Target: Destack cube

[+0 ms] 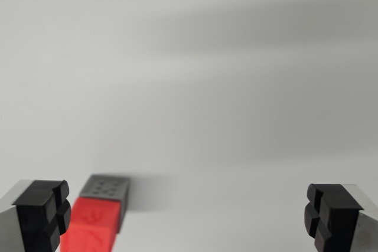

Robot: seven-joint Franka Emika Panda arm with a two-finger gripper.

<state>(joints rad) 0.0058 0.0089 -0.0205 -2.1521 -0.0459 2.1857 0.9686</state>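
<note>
The pincer [189, 216] stands wide apart, gripping nothing. The red cube [91, 228], sitting on a grey block [107, 187], lies just inside its left finger [44, 213]. It looks light and rigid (probably smooth); grip its flat opposite sides.

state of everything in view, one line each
claw: open, fingers wide apart, holding nothing
red cube: stacked on top of the grey one, beside the finger at the wrist view's left, not gripped
grey studded cube: under the red cube, resting on the surface
white table surface: bare
</note>
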